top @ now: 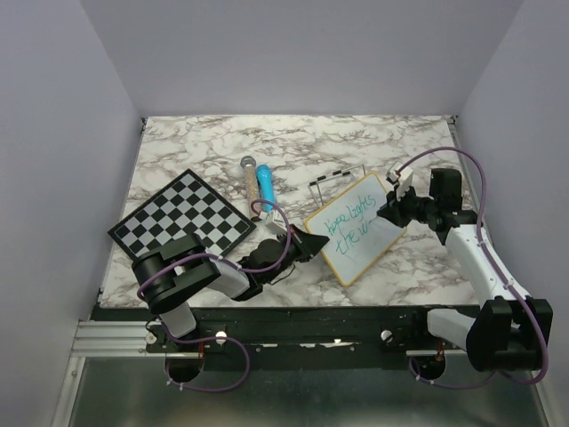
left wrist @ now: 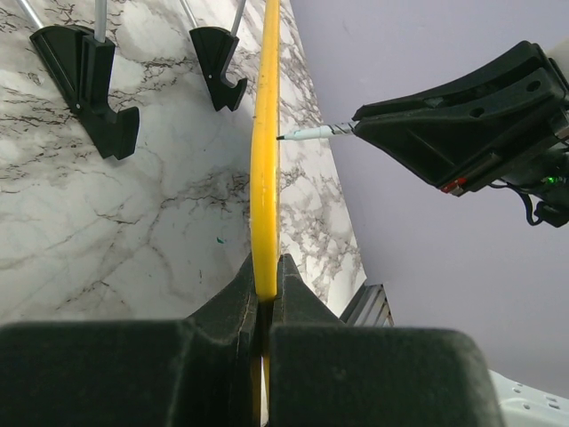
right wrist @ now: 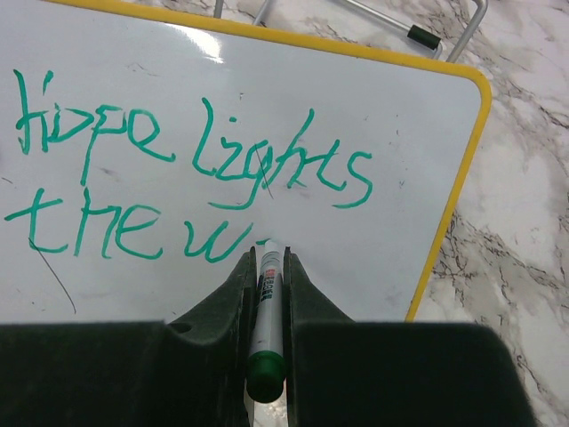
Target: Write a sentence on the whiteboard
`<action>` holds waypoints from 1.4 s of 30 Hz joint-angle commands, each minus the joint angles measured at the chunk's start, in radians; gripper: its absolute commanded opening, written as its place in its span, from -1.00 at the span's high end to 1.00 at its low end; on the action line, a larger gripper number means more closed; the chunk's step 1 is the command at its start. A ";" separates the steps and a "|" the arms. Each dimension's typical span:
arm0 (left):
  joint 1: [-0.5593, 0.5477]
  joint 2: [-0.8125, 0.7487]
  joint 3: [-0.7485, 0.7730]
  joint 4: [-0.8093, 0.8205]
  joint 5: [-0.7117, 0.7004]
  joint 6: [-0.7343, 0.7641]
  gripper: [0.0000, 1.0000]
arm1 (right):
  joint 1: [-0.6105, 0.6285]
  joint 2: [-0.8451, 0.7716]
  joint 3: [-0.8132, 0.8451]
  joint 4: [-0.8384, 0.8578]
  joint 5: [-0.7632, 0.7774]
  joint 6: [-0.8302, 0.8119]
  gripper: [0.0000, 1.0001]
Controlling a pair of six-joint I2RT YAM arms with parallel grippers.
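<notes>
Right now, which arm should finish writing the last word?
I'd say right. The right gripper is shut on the green marker, its tip at the whiteboard just after the unfinished sentence. The left gripper is shut on the whiteboard's yellow edge, so it's busy.

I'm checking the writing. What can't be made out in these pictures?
Top view: the sentence on the whiteboard is small but can be read.
Left wrist view: the whiteboard is edge-on, so its face is hidden.
Right wrist view: the right gripper and its marker cover the whiteboard's lower part; its left side runs off the picture.
</notes>
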 commanded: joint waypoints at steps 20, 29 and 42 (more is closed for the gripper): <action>-0.003 0.005 0.005 0.081 0.026 0.009 1.00 | -0.002 0.005 0.020 -0.052 -0.085 -0.045 0.99; -0.003 0.006 0.003 0.085 0.026 0.009 1.00 | -0.002 -0.027 0.003 -0.126 -0.066 -0.090 0.99; -0.003 0.003 0.002 0.084 0.023 0.009 1.00 | -0.002 -0.021 0.023 -0.077 0.036 -0.041 0.99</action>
